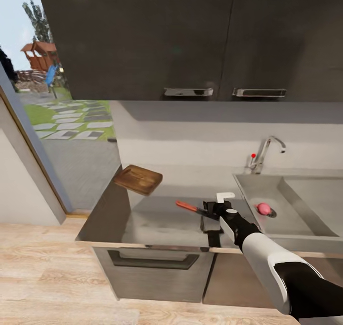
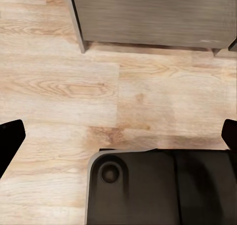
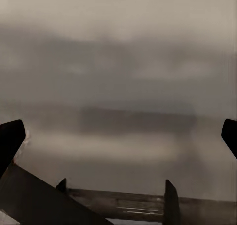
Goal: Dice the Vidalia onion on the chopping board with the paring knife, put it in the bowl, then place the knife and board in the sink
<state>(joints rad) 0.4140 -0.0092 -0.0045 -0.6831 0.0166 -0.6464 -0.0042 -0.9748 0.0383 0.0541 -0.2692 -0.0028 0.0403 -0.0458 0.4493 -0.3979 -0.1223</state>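
right gripper [image 1: 209, 209], at lower centre of the head view, is open beside the paring knife [image 1: 189, 207] on the countertop [image 1: 143, 220]; left pincer state cannot be told. sink [image 1: 290, 206] at right holds the vidalia onion [image 1: 262, 208], chopping board [image 1: 139, 178] tilts at centre left. step in hand appears to be knife handling; next move calls for fetching the onion.

my right arm [image 1: 267, 256] is mostly a smooth white shell, going glossy black toward the wrist and again at the elbow end, all rounded segments. there's a grey round cap near the wrist and a small white block on the black right tool [image 1: 213, 208]. on the left wrist cam there's a dark grey rounded base plate [image 2: 158, 188] with a circular recess, plus black fingertips [image 2: 10, 138] at the edges.
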